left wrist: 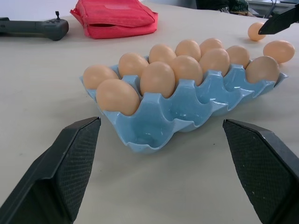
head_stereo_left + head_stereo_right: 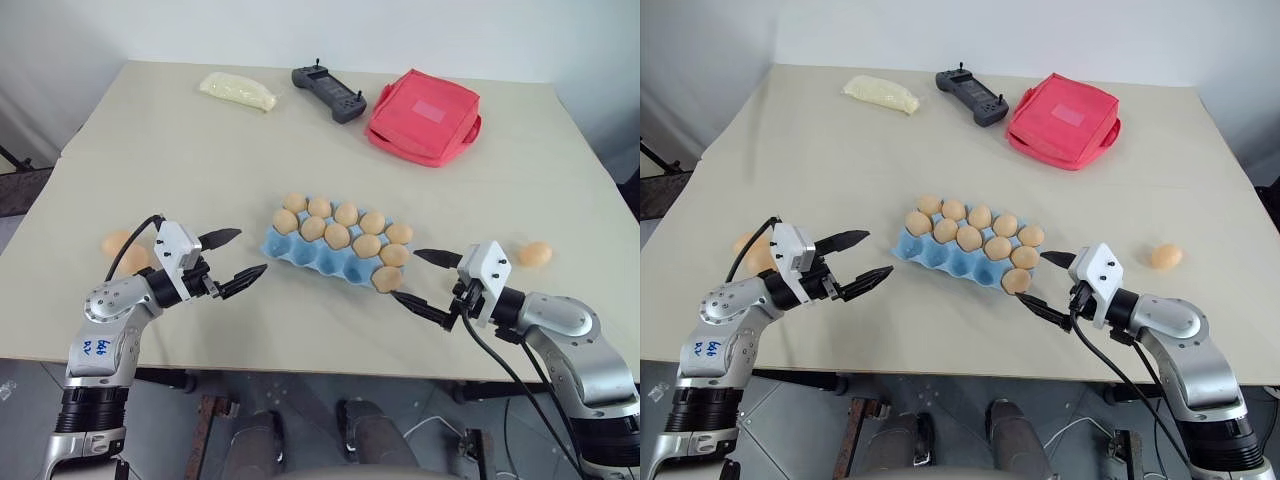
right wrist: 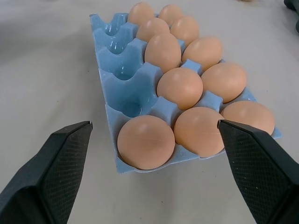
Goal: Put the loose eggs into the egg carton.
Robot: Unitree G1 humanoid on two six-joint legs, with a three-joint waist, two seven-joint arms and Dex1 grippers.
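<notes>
Table (image 2: 300, 140) — head view: red pouch (image 2: 424, 117)

Blue egg carton (image 2: 325, 258) part-filled; loose eggs (image 2: 534, 254) beside.

eggs (image 2: 337, 236): tan-orange | carton (image 2: 300, 254): light blue | pouch (image 2: 423, 117): red | packet (image 2: 237, 91): pale yellow | controller (image 2: 328, 93): dark grey

Two silver-grey metal arms with black ribbed cuffs and black cables. Each gripper, left gripper (image 2: 231, 256) and right gripper (image 2: 421, 280): white housing, two black textured fingers. Blue handwriting on left arm.
</notes>
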